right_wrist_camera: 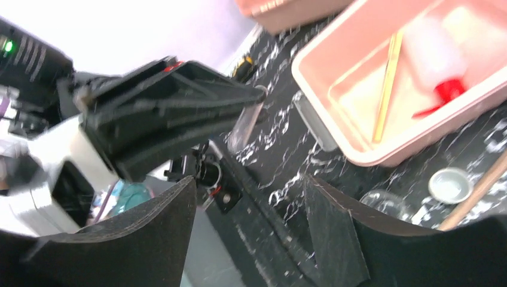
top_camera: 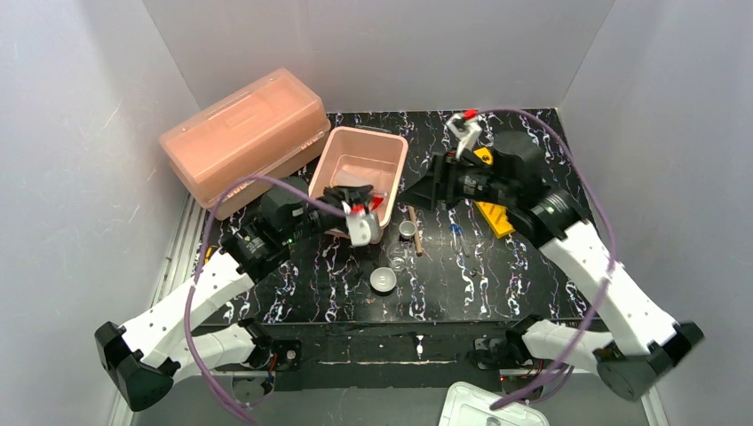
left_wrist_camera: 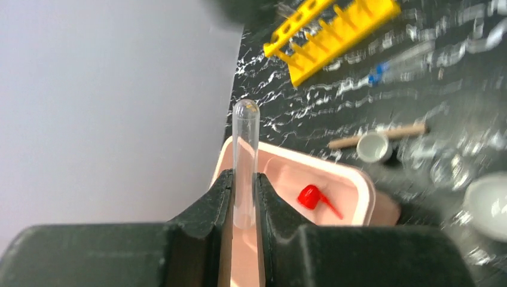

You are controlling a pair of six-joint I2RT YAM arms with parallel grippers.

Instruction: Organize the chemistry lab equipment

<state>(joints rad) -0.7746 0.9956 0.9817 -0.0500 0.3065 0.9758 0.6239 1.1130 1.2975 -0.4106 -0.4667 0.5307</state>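
My left gripper (left_wrist_camera: 244, 191) is shut on a clear thin tube (left_wrist_camera: 245, 149) that stands up between its fingers, over the near corner of the pink tub (left_wrist_camera: 365, 182). In the tub lie the white squeeze bottle (right_wrist_camera: 436, 57) with its red spout (left_wrist_camera: 311, 196) and a wooden stick (right_wrist_camera: 385, 84). My right gripper (right_wrist_camera: 251, 191) is open with nothing between its fingers, facing the left gripper (right_wrist_camera: 179, 101) and the tube (right_wrist_camera: 242, 128) just beyond its tips. In the top view the left gripper (top_camera: 360, 195) and the right gripper (top_camera: 416, 191) face each other with a gap between them.
The yellow holed rack (top_camera: 493, 213) lies under my right arm. A white dish (top_camera: 384, 280), a small cup (top_camera: 407, 229), a wooden stick (top_camera: 414, 232), clear beakers (right_wrist_camera: 382, 203) and a blue-capped tube (top_camera: 455, 229) lie mid-table. The large pink lidded box (top_camera: 244, 133) stands back left.
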